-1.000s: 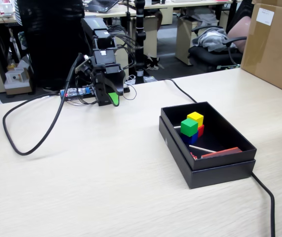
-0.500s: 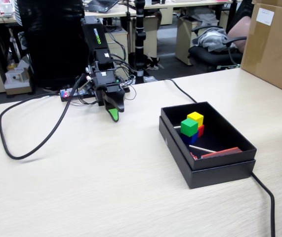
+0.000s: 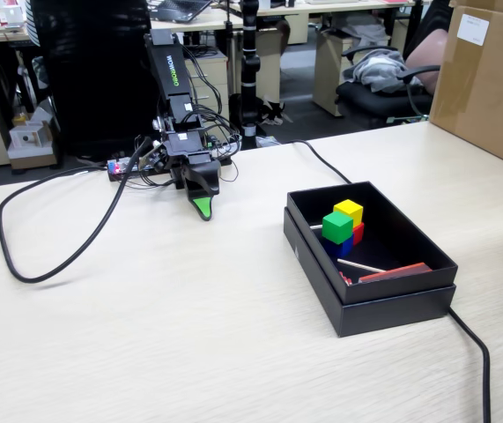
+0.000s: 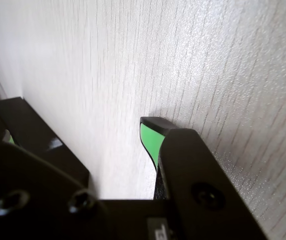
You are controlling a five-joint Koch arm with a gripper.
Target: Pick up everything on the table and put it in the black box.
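Observation:
The black box [image 3: 383,310] stands on the light wood table at the right in the fixed view. Inside it lie a green cube [image 3: 336,226], a yellow cube [image 3: 349,211], a red cube [image 3: 358,233], a blue cube [image 3: 334,248], a thin white stick [image 3: 362,265] and a flat red piece [image 3: 395,272]. My gripper [image 3: 202,208] hangs tip-down just over the bare table, left of the box. In the wrist view my gripper [image 4: 82,112] shows a green-padded finger [image 4: 150,139] and a black one with bare table between them. It is open and empty.
A black cable [image 3: 48,256] loops over the table's left part, and another cable [image 3: 473,348] runs from the box to the front right. A cardboard box [image 3: 489,79] stands at the far right. Desks and an office chair [image 3: 383,79] are behind the table.

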